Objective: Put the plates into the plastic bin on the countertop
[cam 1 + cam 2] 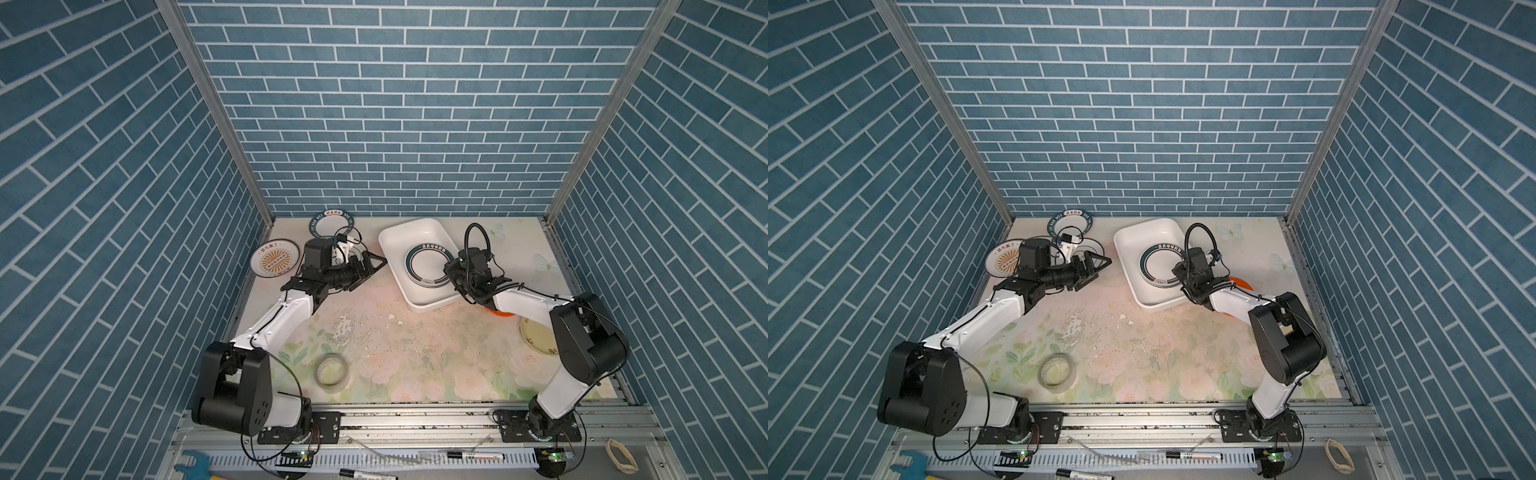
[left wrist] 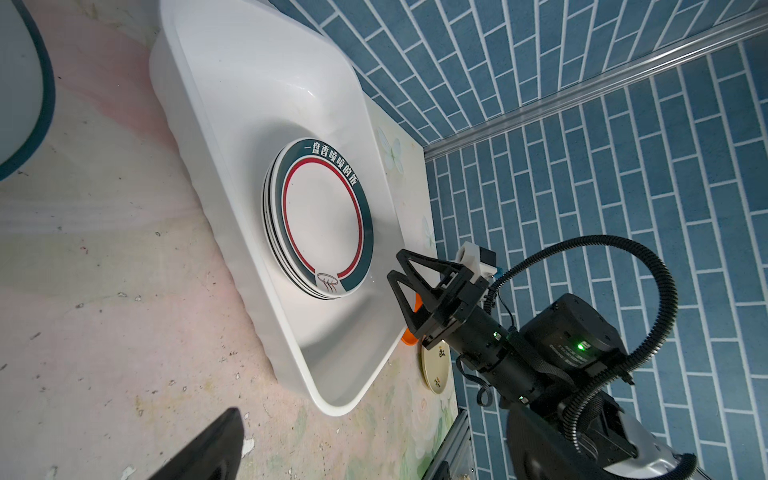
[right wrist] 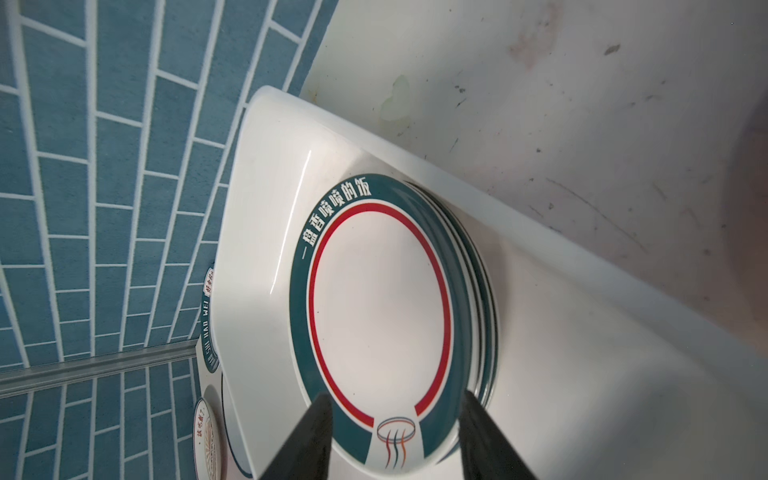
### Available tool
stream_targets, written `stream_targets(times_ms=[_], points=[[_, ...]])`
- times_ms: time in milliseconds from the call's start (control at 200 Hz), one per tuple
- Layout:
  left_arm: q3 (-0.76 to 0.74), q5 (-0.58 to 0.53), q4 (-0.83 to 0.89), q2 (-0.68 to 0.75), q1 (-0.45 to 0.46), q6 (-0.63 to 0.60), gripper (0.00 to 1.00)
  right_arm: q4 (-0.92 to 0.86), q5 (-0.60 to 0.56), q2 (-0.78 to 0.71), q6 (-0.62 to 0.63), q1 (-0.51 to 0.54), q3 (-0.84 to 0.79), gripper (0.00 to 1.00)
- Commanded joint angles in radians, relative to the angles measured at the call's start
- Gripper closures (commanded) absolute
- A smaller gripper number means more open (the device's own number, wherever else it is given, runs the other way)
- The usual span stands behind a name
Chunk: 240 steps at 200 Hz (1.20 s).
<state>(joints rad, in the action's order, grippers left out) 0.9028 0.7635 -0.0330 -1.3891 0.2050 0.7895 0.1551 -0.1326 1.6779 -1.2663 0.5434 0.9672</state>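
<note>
The white plastic bin point(image 1: 398, 233) stands at the back middle of the flowered countertop point(image 1: 415, 345). A stack of green-rimmed plates point(image 1: 427, 266) lies flat in it, the top one with a red ring point(image 3: 380, 307). My right gripper point(image 3: 395, 411) hovers open just over the stack's near edge, and nothing sits between its fingers point(image 2: 400, 254). My left gripper point(image 1: 372, 272) stands open and empty left of the bin. On the countertop lie a sunburst plate point(image 1: 274, 258), a green-lettered plate point(image 1: 332, 222), an orange plate point(image 1: 1239, 284) half under my right arm, and a pale yellow plate point(image 1: 536, 336).
A translucent tape roll point(image 1: 332, 371) lies near the front left. Another thin-ringed plate point(image 1: 1092, 249) is partly hidden under my left wrist. Blue brick walls close in three sides. A grey metal rail point(image 1: 415, 419) with markers runs along the front.
</note>
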Motion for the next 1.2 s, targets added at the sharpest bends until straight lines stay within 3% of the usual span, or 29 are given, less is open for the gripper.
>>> stream_targets(times_ms=[0, 215, 410, 570, 710, 855, 1195], points=[[0.002, 0.002, 0.018, 0.021, -0.023, -0.004, 0.0, -0.07, -0.042, -0.064, 0.032, 0.005, -0.006, 0.42], [-0.002, -0.006, 0.015, 0.049, -0.046, -0.01, 0.0, -0.179, -0.126, -0.244, 0.153, 0.012, -0.037, 0.23], [-0.006, 0.014, -0.015, 0.053, -0.017, -0.007, 0.0, -0.289, -0.192, -0.43, 0.224, 0.001, -0.119, 0.12], [0.053, 0.074, 0.048, 0.004, 0.113, -0.087, 0.0, -0.371, -0.149, -0.573, 0.206, -0.056, -0.237, 0.12], [0.07, 0.088, 0.074, -0.023, 0.275, -0.133, 0.0, -0.456, -0.176, -0.729, 0.155, -0.095, -0.355, 0.05], [0.091, 0.117, 0.1, -0.053, 0.414, -0.175, 0.0, -0.496, -0.143, -0.866, 0.11, -0.144, -0.467, 0.08], [0.097, 0.12, 0.115, -0.068, 0.535, -0.202, 0.0, -0.41, 0.062, -0.941, 0.018, -0.268, -0.64, 0.1]])
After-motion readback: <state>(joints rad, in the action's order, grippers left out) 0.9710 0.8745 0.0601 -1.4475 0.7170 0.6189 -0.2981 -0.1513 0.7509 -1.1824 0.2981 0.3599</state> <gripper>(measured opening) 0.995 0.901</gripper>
